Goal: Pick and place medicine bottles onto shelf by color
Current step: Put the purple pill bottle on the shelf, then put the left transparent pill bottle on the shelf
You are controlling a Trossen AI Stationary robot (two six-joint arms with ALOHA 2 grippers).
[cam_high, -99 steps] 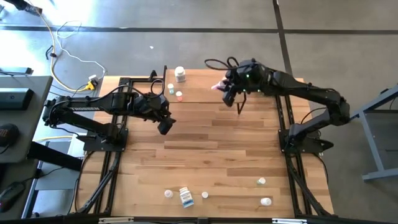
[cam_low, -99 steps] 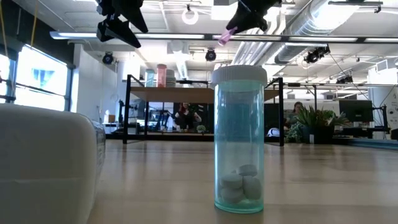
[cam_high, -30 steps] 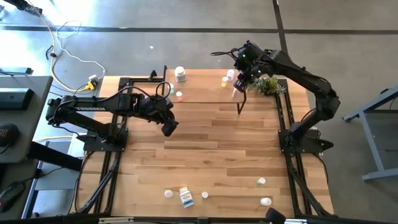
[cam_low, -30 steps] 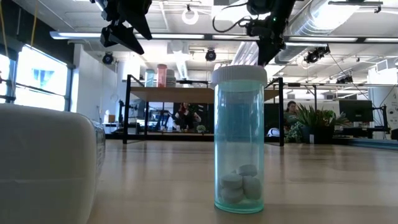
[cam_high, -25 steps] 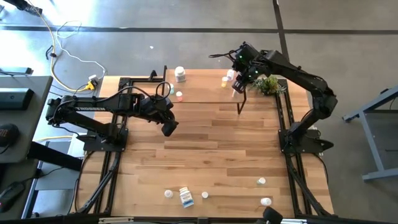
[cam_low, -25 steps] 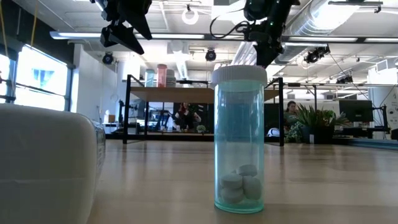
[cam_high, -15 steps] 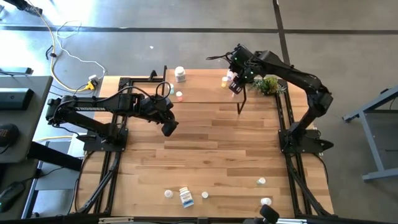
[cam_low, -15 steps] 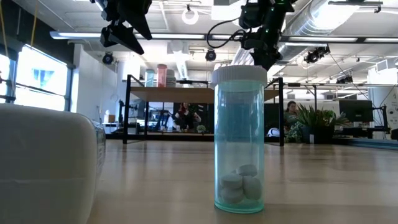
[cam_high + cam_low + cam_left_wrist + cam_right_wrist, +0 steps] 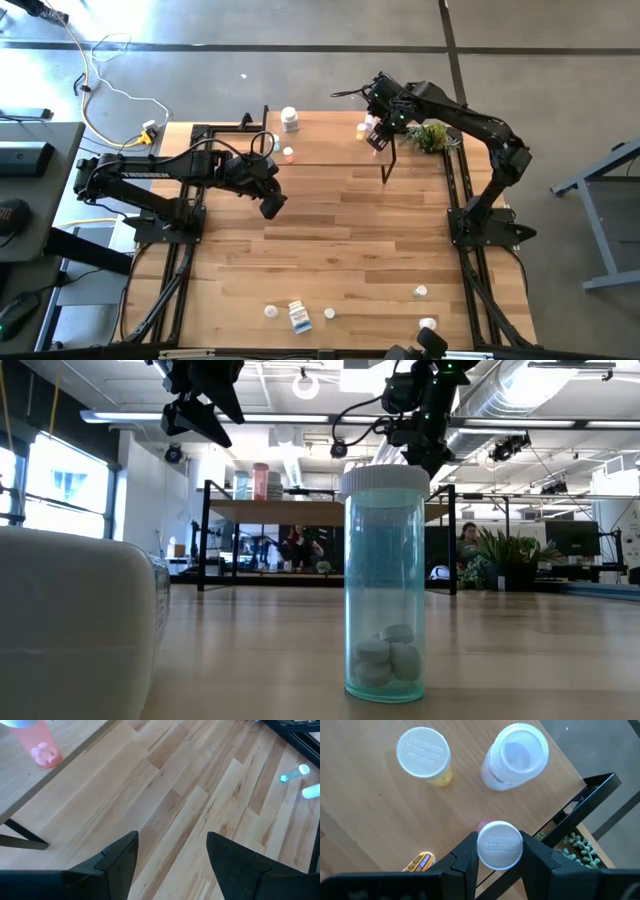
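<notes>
Bright, even daylight w/ ceiling lights overhead; soft shadows on the tabletop (image 9: pixel 340 240). Low view: a large white bottle (image 9: pixel 75 625) at the near edge is blurred; windows glare at left.

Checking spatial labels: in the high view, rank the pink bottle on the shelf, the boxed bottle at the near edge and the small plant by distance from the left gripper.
From the left gripper:
1. Pink bottle, on the shelf.
2. Boxed bottle, near table edge.
3. Small plant, far right corner.
</notes>
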